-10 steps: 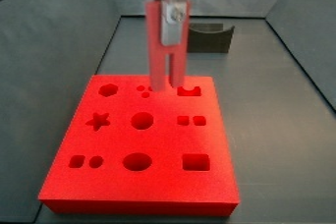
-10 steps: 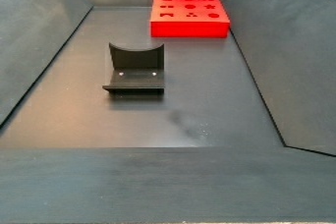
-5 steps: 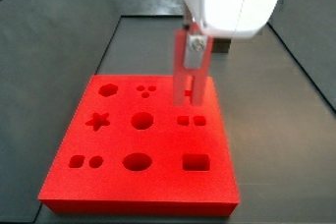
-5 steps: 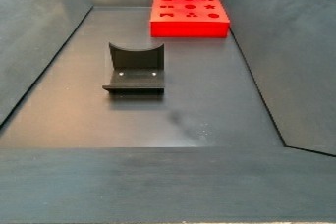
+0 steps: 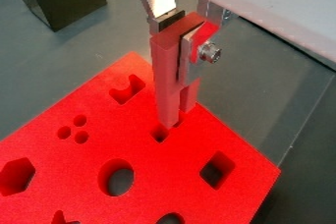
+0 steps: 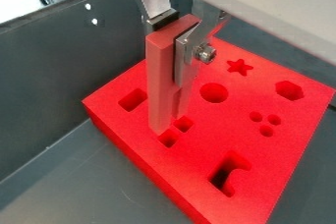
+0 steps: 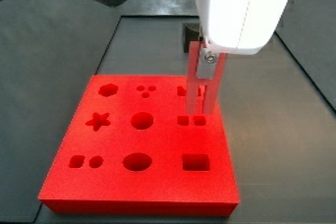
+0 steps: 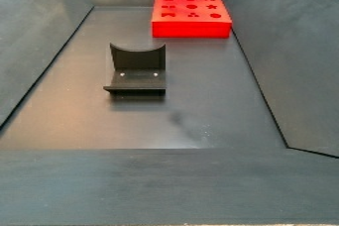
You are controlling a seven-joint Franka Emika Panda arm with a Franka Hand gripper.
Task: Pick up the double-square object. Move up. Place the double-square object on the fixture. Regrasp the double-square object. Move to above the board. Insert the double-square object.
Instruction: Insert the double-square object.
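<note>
Double-square object (image 5: 172, 76), pale red elongated block, stands upright, clamped between gripper (image 5: 180, 46) fingers. In both wrist views its lower end (image 6: 164, 120) sits at mouth of double-square cutout in board (image 5: 79, 159); cannot tell if it has entered. In side view, block (image 7: 202, 85) hangs over cutout at board's 3 o'clock edge. Gripper grasps block, silver finger plate (image 6: 153, 2) flat against its side. Board (image 8: 192, 17), bright red slab, lies on dark floor. Fixture (image 8: 135, 69) stands well apart from board, toward 7 o'clock in side view, nothing on it.
</note>
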